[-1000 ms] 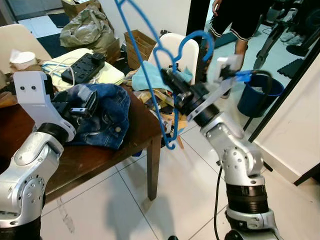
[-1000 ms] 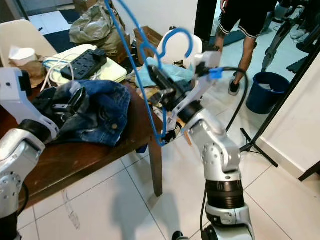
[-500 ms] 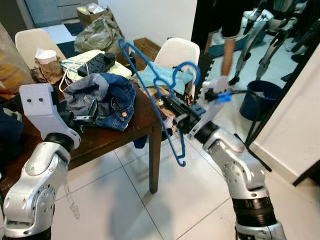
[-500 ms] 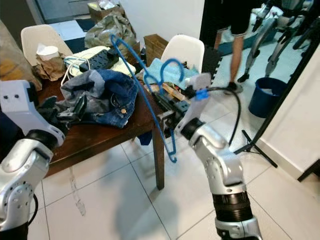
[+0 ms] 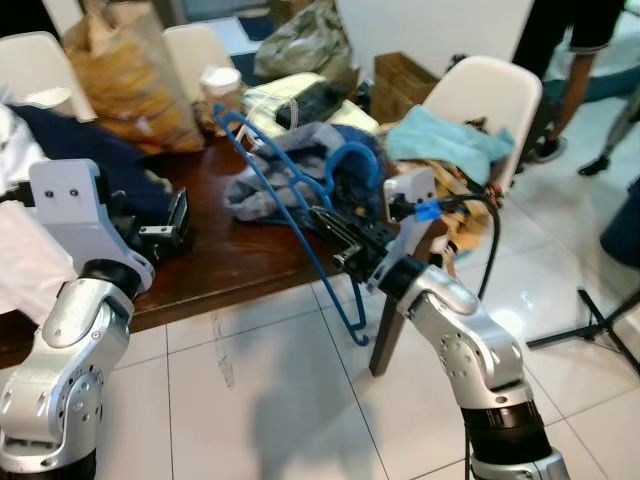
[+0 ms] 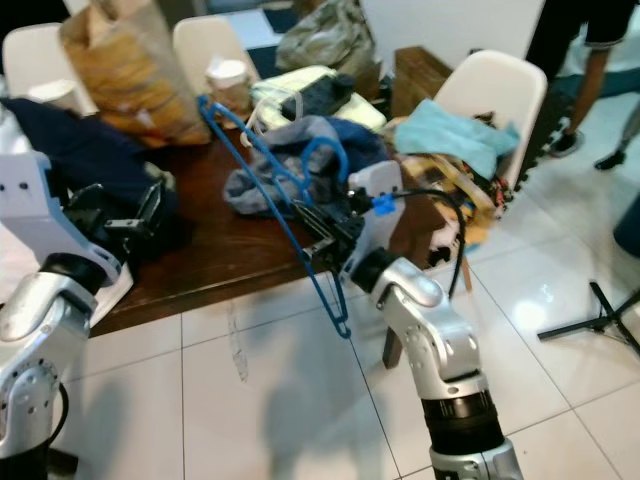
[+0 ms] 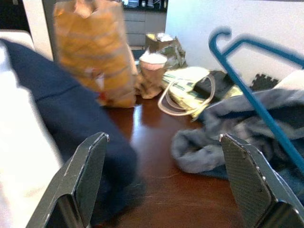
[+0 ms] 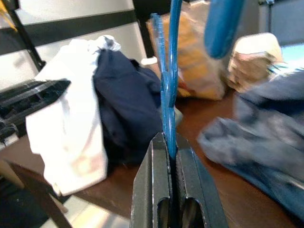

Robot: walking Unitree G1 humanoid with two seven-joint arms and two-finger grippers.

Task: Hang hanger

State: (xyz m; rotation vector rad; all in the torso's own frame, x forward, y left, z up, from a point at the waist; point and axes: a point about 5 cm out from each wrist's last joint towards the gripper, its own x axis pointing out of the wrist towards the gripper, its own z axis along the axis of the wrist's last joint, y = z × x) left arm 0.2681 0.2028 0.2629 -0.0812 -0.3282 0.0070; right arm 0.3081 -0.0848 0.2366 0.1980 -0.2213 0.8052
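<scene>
A blue wire hanger point(image 5: 300, 215) stands tilted over the front edge of the dark wooden table point(image 5: 235, 265), one end corner uppermost. My right gripper point(image 5: 335, 222) is shut on one of its thin bars; the right wrist view shows the blue wire point(image 8: 166, 80) pinched between the two black fingers point(image 8: 149, 190). The hanger's lower corner point(image 5: 360, 335) hangs below the table edge, above the tiled floor. My left gripper point(image 7: 164, 156) is held open over the table's left part with nothing between its fingers point(image 7: 80, 180), near a navy garment point(image 5: 90, 160).
Crumpled jeans point(image 5: 290, 170), a brown paper bag point(image 5: 125, 75), a cup point(image 5: 222, 85) and a white garment point(image 5: 25, 255) crowd the table. A white chair point(image 5: 485, 95) with a teal cloth point(image 5: 450, 140) stands at the right. A person's legs point(image 5: 570, 60) are at the far right.
The whole picture has shifted as the camera turned left along the table. My right gripper still holds the hanger, now lower and over the table edge. The left gripper stays open.
</scene>
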